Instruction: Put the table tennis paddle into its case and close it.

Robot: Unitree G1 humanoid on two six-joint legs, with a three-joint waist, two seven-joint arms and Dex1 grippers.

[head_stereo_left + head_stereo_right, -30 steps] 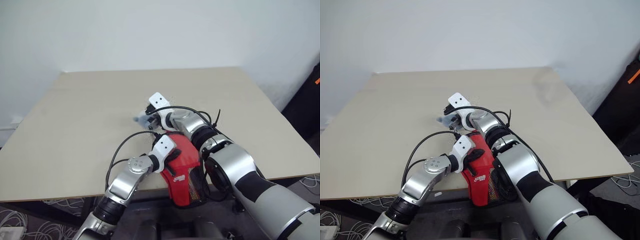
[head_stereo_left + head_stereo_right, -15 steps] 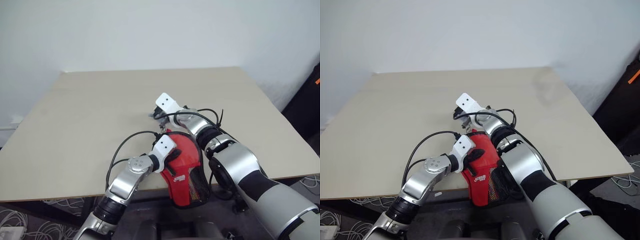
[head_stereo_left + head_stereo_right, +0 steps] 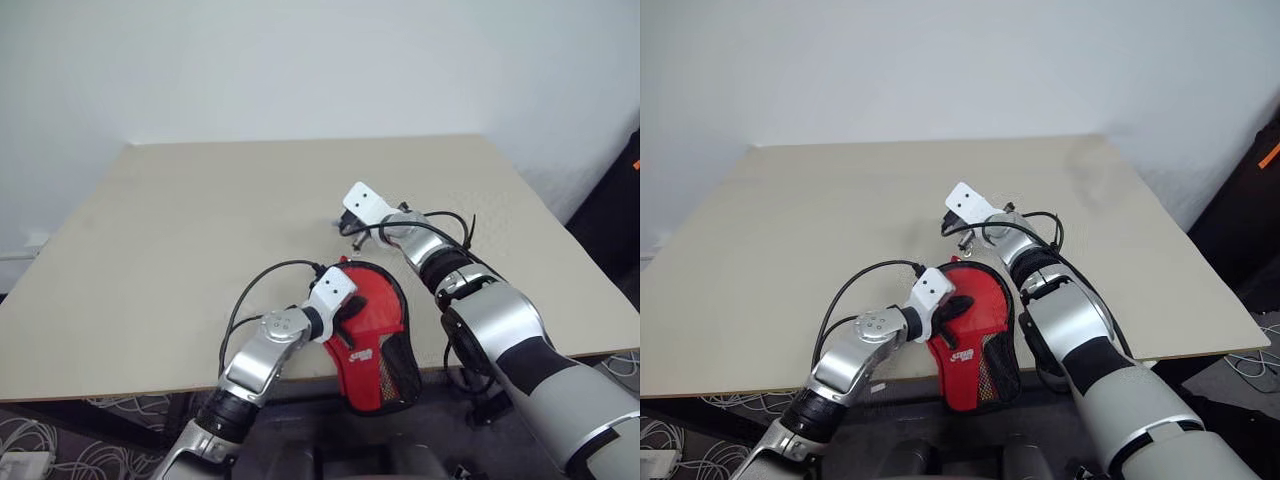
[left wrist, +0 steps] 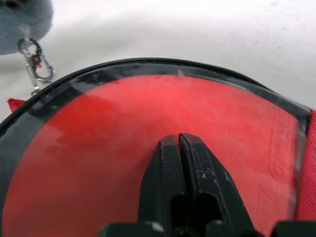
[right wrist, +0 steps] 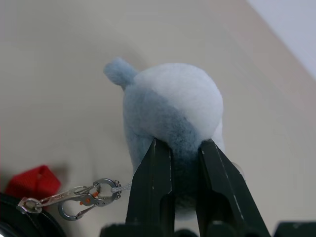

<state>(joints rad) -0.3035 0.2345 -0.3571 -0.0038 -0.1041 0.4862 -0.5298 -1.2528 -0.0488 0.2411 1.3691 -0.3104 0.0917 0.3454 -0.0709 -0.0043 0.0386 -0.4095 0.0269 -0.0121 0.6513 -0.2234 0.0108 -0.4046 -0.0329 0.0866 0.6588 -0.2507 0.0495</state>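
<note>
The red case [image 3: 372, 322] lies at the table's near edge, its black mesh end [image 3: 392, 378] hanging over it. My left gripper [image 4: 177, 140] is shut, its tips resting on the case's red top inside the black edging. My right gripper [image 5: 180, 144] is shut on a small grey-blue fluffy ball [image 5: 173, 103], just beyond the case's far rim [image 3: 343, 224]. A metal clip [image 5: 81, 200] links the ball to the case beside a red tab [image 5: 34, 180]. The table tennis paddle is hidden.
The beige table [image 3: 200, 200] stretches wide to the left and back, ending at a white wall. A dark object with an orange mark [image 3: 625, 190] stands off the table's right side. Cables lie on the floor at the lower left [image 3: 40, 462].
My right gripper has swung to the right along the case's far rim, taking the fluffy ball and clip with it. The left gripper has stayed on the case.
</note>
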